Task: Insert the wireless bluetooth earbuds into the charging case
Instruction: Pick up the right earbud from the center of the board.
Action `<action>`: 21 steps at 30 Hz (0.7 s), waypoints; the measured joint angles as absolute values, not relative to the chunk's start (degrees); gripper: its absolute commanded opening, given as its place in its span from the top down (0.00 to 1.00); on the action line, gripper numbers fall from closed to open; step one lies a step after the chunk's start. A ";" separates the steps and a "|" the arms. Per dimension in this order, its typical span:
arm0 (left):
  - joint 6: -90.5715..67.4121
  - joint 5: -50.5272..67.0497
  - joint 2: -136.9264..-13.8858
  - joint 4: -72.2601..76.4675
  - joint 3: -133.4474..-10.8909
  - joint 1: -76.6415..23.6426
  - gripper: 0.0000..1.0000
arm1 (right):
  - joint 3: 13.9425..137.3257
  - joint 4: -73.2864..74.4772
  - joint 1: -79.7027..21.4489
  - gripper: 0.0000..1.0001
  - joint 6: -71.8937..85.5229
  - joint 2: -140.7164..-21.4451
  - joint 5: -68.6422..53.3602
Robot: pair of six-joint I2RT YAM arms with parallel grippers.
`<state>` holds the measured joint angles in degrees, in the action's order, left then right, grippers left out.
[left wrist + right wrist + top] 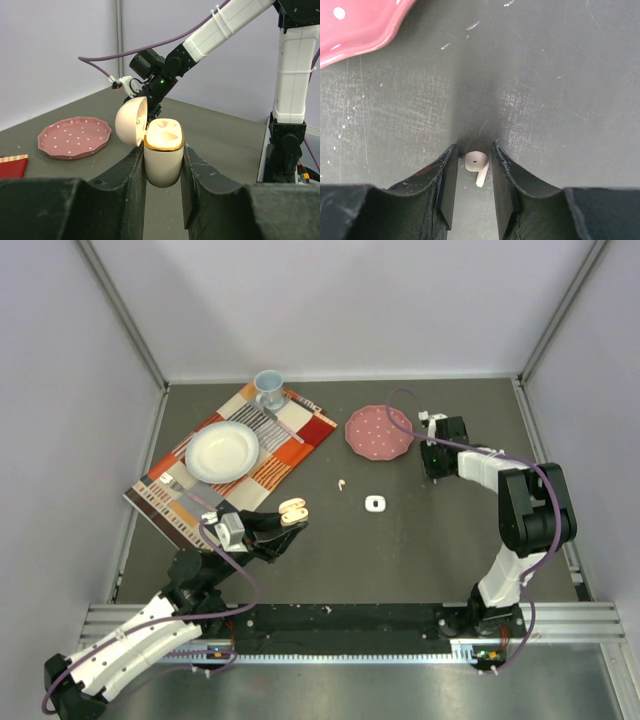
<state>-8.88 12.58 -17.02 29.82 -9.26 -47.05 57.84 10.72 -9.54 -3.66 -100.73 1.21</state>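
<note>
Over dark tabletop (pixel 400 550), clamping open charging case (pixel 164 137) in left gripper (pixel 163 167), straddling earbud (pixel 476 163) with right gripper (pixel 474 147), pinch unclear; next: secure, carry across.

From the top: looks steeply down from above and behind onto the whole dark worktop (pixel 420 540), far enough off to take in the pale walls (pixel 350 300) on three sides.

From the left wrist: sits low just behind its own jaws, faces nearly level across the worktop toward the right arm (pixel 215 30), very close to the open case (pixel 161 155).

From the right wrist: points steeply down, close above the worktop, jaws at the bottom edge, an earbud (pixel 476 162) between them.

Shares the pink plate (pixel 378 432) among all three views.
</note>
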 measured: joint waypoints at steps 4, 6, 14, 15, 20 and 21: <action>-8.88 12.60 -16.99 29.76 -9.26 -47.05 1.00 | 57.82 10.76 -9.54 0.67 -3.70 -100.62 1.21; -8.88 12.60 -16.97 29.71 -9.26 -47.05 1.00 | 57.78 10.90 -9.54 0.67 -3.81 -100.55 1.21; -8.86 12.58 -16.60 29.04 -9.47 -47.05 1.00 | 57.78 10.94 -9.52 0.67 -3.95 -100.55 1.23; -8.86 12.58 -16.60 29.04 -9.50 -47.05 1.00 | 57.78 10.96 -9.52 0.67 -3.95 -100.55 1.23; -8.88 12.60 -16.62 28.86 -9.54 -47.05 1.00 | 57.78 10.96 -9.50 0.67 -3.95 -100.55 1.23; -8.88 12.58 -16.62 28.84 -9.54 -47.05 1.00 | 57.78 10.96 -9.50 0.67 -3.95 -100.55 1.23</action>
<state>-8.88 12.58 -16.62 28.84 -9.54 -47.05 57.78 10.96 -9.50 -3.95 -100.55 1.23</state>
